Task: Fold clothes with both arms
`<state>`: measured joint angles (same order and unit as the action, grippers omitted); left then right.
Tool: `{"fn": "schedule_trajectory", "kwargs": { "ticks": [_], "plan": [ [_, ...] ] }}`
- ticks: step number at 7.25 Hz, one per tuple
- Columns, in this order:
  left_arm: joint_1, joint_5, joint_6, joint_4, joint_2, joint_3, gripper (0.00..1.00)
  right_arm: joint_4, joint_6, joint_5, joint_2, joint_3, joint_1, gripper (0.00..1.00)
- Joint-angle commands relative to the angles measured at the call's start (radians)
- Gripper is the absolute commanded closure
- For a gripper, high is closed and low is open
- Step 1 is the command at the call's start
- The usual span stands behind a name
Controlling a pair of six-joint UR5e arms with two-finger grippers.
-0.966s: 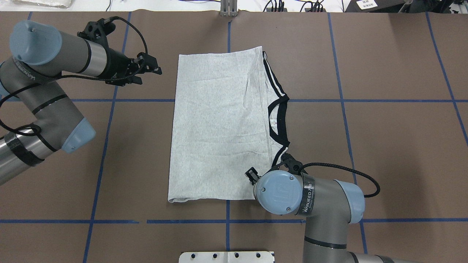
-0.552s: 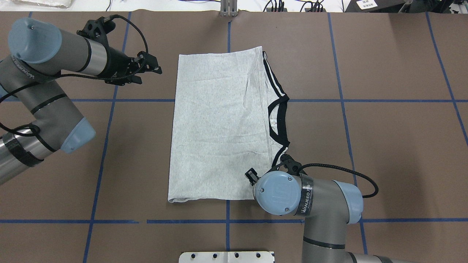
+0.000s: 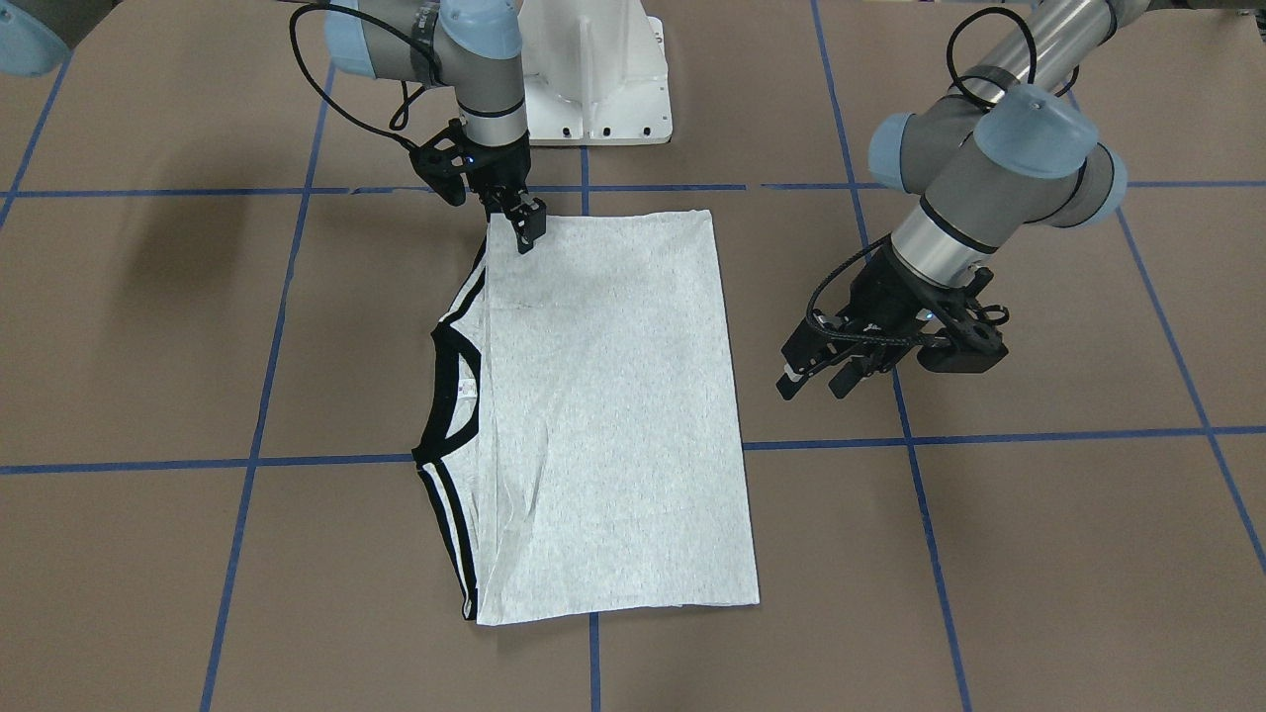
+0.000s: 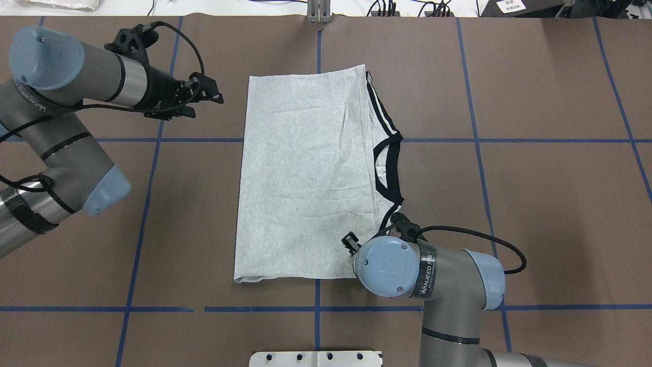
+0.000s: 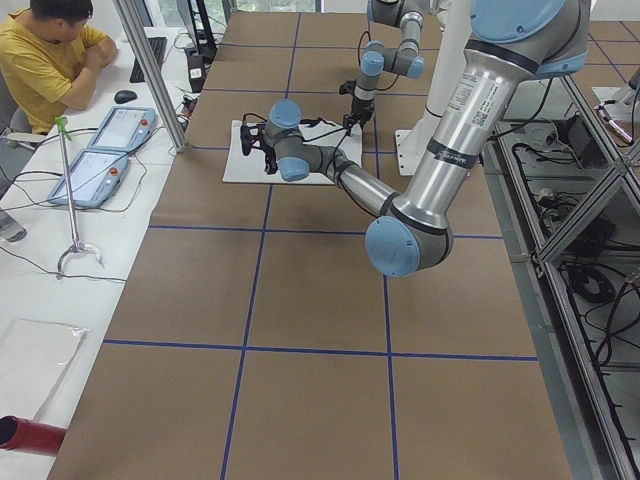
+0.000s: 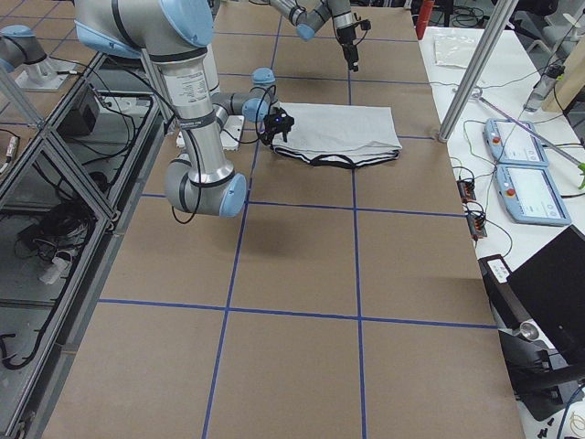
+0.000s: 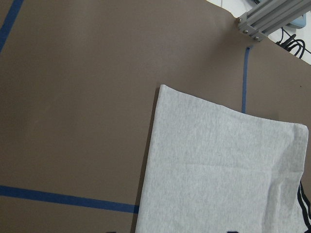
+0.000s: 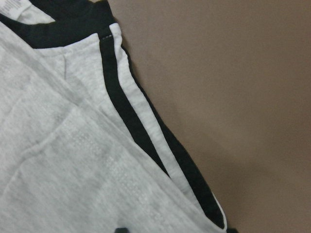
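Note:
The grey T-shirt (image 4: 305, 173) lies flat on the brown table, folded into a long rectangle; its black collar (image 4: 389, 168) and black shoulder stripes show along the right edge. No print shows. It also shows in the front view (image 3: 603, 396). My left gripper (image 4: 204, 99) is open and empty, above bare table left of the shirt's far left corner, but right of the shirt in the front view (image 3: 821, 381). My right gripper (image 3: 524, 232) points down just over the shirt's near striped corner; its wrist view shows the stripes (image 8: 141, 145) close below, the jaws apart.
The white pedestal base (image 3: 593, 69) stands at the robot's side of the table. Blue tape lines (image 4: 147, 173) grid the brown surface. An aluminium post (image 4: 318, 10) stands at the far edge. A seated operator (image 5: 50, 60) and teach pendants (image 5: 100, 150) are beyond it.
My left gripper has hardly moved. My right wrist has shifted a little. The shirt has not moved.

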<state>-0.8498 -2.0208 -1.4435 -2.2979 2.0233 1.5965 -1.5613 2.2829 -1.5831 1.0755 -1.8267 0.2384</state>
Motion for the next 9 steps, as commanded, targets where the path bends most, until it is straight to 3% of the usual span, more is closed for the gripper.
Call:
{"fn": "schedule_trajectory", "kwargs": {
  "ticks": [1,3,5,7,9],
  "plan": [
    [0.000,0.001,0.000,0.000,-0.002,0.002,0.19,0.001,0.001,0.000,-0.003,0.004,0.001,0.50],
    [-0.003,0.001,0.000,0.000,-0.002,0.005,0.19,0.000,0.001,0.000,-0.008,0.003,0.001,1.00],
    [-0.003,0.001,-0.002,0.000,-0.002,0.008,0.19,0.000,0.006,-0.001,-0.009,0.000,0.001,1.00],
    [-0.002,0.001,-0.003,0.002,-0.002,0.010,0.19,-0.011,0.009,-0.014,0.007,-0.063,0.008,1.00],
    [0.049,0.022,-0.198,0.005,-0.079,0.118,0.21,-0.013,0.012,-0.014,0.029,-0.095,0.007,1.00]
  ]
}}
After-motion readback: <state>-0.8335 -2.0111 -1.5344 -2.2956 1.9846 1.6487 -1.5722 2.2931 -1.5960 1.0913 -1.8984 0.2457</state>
